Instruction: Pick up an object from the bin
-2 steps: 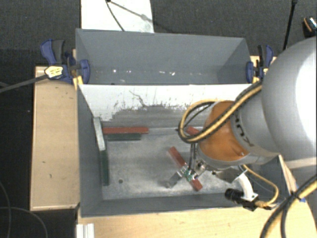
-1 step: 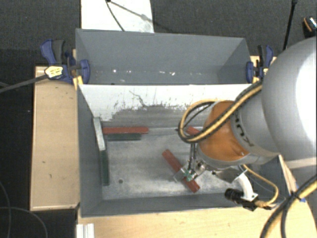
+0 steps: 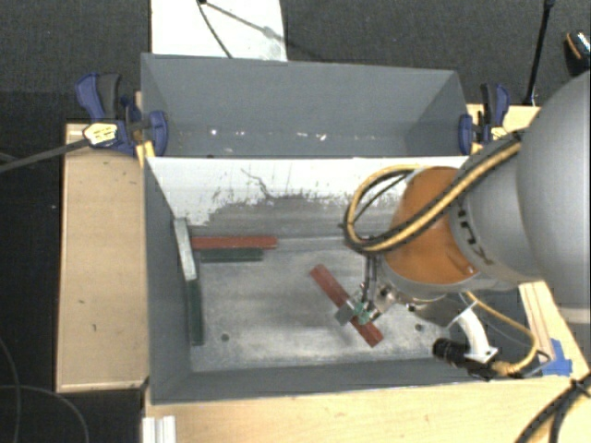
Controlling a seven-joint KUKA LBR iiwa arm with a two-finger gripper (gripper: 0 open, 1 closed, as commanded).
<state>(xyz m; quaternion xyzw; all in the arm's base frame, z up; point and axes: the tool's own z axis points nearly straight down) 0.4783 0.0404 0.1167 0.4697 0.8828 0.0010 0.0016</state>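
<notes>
A long reddish-brown bar point(image 3: 329, 287) lies slanted on the bin floor, right of the middle, running from upper left to lower right. My gripper point(image 3: 358, 314) hangs low over its lower right part, the fingertips right at the bar. Whether the fingers clasp the bar I cannot make out. A second reddish-brown bar point(image 3: 233, 244) lies flat near the back of the floor, left of the middle, with a dark green strip point(image 3: 231, 257) just in front of it.
A pale grey strip and a dark green strip point(image 3: 193, 310) lean along the bin's left wall. The arm with its orange cover and looped cables hangs over the bin's right side.
</notes>
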